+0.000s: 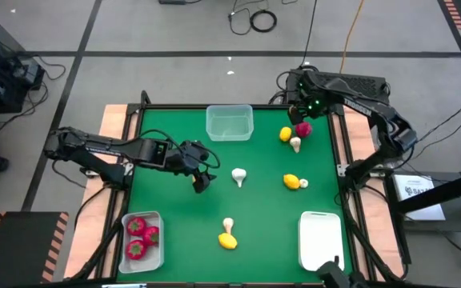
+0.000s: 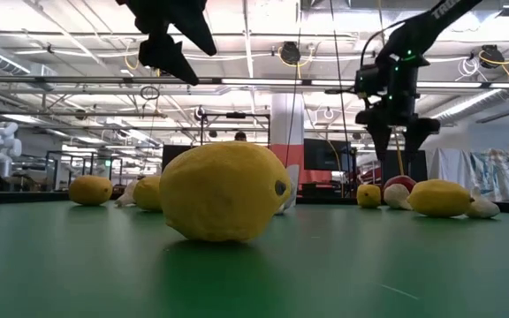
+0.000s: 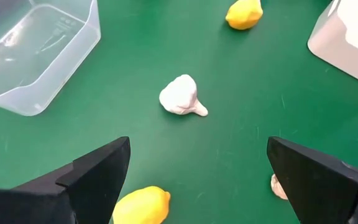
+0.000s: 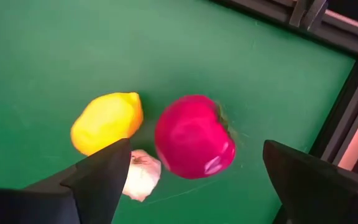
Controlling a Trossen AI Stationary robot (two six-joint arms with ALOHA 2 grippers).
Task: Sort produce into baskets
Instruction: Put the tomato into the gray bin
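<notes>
My left gripper (image 1: pixel 201 180) is open and empty, high above the mat left of its middle. In its wrist view a whitish garlic bulb lies ahead of it, and a lemon (image 3: pixel 140 206) lies below, between the fingers. My right gripper (image 1: pixel 302 112) is open and empty above a red round piece (image 4: pixel 194 137) at the far right. That piece lies beside a lemon (image 4: pixel 106 121) and a garlic bulb. The near-left basket (image 1: pixel 126 228) holds three red pieces. The far basket (image 1: pixel 230 122) and the near-right basket (image 1: pixel 321 238) hold nothing.
A lemon (image 1: pixel 292 182) and a garlic bulb lie right of the middle. Another lemon (image 1: pixel 227 241) and garlic bulb lie near the front edge. The low view shows two more lemons (image 2: pixel 91 189) at the left. A black frame (image 1: pixel 338 160) rims the mat.
</notes>
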